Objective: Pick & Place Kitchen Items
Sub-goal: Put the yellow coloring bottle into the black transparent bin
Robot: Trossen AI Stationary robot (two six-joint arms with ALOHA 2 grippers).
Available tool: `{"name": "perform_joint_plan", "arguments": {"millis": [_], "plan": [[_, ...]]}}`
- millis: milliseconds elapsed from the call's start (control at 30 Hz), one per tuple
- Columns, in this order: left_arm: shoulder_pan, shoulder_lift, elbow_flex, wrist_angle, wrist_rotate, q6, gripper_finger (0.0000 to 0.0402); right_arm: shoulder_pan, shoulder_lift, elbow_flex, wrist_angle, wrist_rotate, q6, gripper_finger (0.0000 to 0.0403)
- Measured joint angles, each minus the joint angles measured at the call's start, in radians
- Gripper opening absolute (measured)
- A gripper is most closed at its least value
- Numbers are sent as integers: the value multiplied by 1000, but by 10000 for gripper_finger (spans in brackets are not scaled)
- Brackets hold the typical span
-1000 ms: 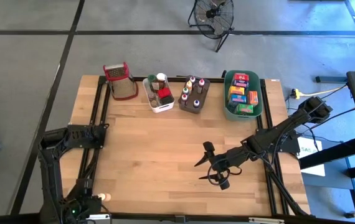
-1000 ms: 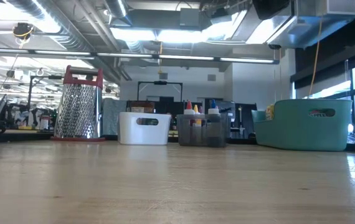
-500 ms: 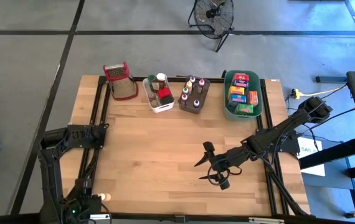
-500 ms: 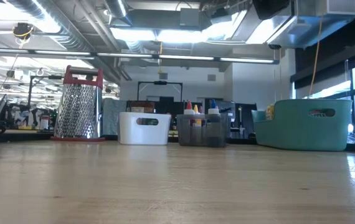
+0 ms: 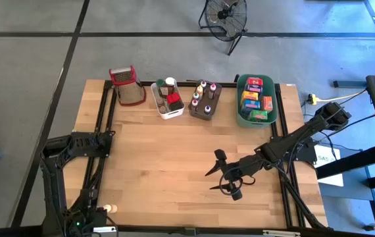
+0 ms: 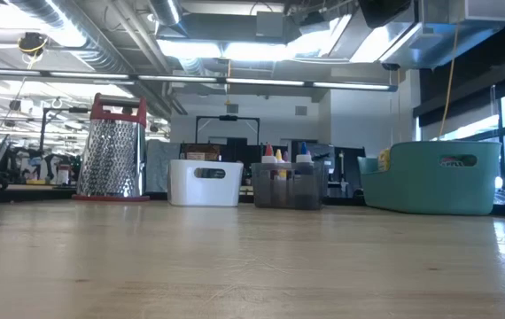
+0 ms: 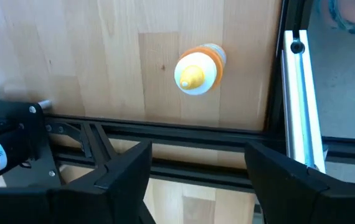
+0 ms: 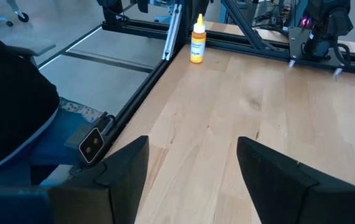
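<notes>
My left claw [image 7: 193, 165] stood open and empty, directly above the small yellow-capped bottle [image 7: 198, 68]. The bottle stood upright, I think, near the table's [image 7: 103, 56] edge rail.

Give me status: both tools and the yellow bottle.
Left tool open above the yellow bottle, upright at table's near-left corner, not gripped. Right tool open, empty, mid-table. Nothing in the way.
</notes>
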Motion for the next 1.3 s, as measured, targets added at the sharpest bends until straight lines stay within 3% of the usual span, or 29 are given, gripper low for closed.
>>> {"name": "perform_joint_plan", "arguments": {"millis": [633,967,1133,1300], "plan": [[0,0,0,0,-74,-9,251,0,0,0,11,-9,0,245],[0,-2,-5,2,-36,9,251,0,0,0,22,-8,-24,245],[3,-13,-82,40,27,9,251,-7,0,0,22,-8,-27,245],[2,-20,-84,56,-56,9,251,-7,0,0,26,-8,-27,246]]}}
